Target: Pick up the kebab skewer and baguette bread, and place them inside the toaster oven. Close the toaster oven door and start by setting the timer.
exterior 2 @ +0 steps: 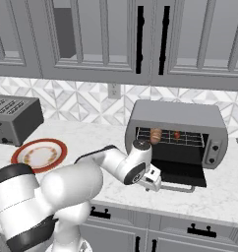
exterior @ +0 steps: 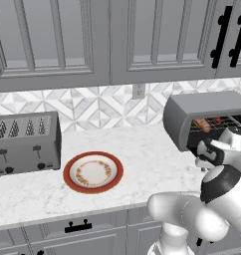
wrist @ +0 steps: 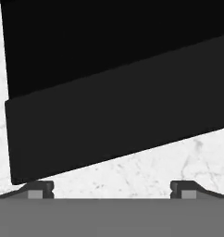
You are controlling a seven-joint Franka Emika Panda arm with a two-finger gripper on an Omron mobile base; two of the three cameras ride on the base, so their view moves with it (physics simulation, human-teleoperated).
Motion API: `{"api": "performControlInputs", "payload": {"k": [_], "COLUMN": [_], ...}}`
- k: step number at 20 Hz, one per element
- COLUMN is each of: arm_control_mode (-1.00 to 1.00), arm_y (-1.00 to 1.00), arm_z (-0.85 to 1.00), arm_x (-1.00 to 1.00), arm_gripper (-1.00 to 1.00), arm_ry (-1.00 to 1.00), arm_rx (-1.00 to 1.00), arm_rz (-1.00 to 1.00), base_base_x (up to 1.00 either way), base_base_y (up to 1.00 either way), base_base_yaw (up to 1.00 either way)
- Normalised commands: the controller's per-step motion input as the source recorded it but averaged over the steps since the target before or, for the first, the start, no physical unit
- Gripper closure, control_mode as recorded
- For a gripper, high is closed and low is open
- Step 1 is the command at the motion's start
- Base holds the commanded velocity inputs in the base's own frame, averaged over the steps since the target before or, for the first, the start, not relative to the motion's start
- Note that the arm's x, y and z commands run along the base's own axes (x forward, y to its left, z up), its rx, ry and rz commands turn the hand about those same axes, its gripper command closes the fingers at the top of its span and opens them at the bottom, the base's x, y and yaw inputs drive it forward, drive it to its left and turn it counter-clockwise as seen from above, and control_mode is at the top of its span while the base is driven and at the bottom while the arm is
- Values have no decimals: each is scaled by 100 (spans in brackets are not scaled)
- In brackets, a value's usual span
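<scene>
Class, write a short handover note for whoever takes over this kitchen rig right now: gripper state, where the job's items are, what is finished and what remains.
Gripper: open, holding nothing, low at the dropped-open dark glass toaster oven door.
Stubby golden-brown baguette bread and dark red kebab skewer: both lying on the wire rack inside the grey boxy toaster oven.
Red-rimmed round plate sits on the white marble counter with nothing on it, beside the slotted silver toaster.
Done: both foods loaded.
Left: swing the door up shut, then turn the timer knob on the oven's right-hand panel.
</scene>
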Motion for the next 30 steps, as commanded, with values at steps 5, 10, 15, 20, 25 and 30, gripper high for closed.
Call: {"api": "performControlInputs", "payload": {"k": [5, 10, 15, 20, 25, 30], "arm_control_mode": [-100, -100, -100, -100, -100, -100], "arm_y": [-3, -19, -15, -6, 0, 0], "arm_z": [-23, -13, -5, -14, -23, -17], "arm_x": [26, 0, -25, -16, 37, -6], "arm_gripper": [-100, -100, -100, -100, -100, -100], "arm_ry": [6, 0, -7, -3, 0, -1], "arm_rx": [-5, -7, -6, -2, 0, 0], "arm_rz": [14, 1, 0, -3, -1, 0], "base_base_x": [0, 0, 0, 0, 0, 0], "base_base_y": [0, 0, 0, 0, 0, 0], "base_base_yaw": [0, 0, 0, 0, 0, 0]}}
